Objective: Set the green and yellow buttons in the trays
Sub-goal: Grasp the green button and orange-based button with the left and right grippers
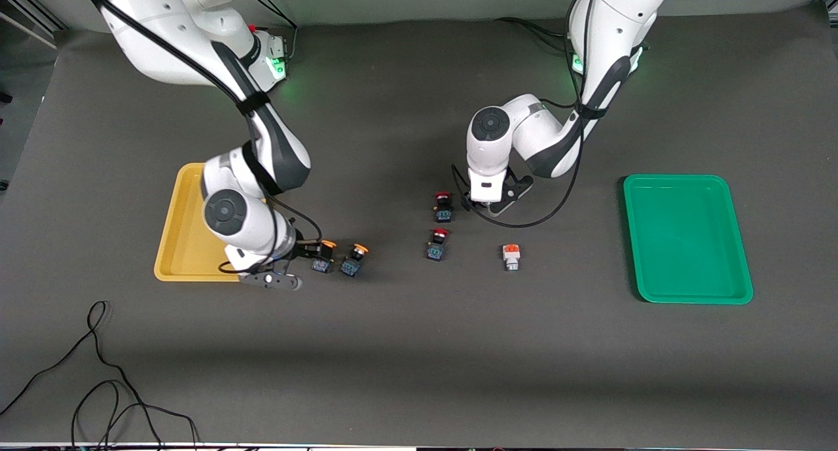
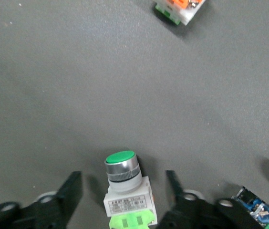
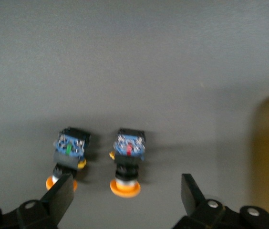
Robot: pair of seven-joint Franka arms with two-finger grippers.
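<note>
One green-capped, white-bodied button (image 2: pixel 126 188); lying on its side.

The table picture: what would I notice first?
Probably the two bright trays: a yellow tray at the right arm's end and a green tray at the left arm's end. Then the left pincer around a green button, and the right pincer by two yellow buttons.
</note>
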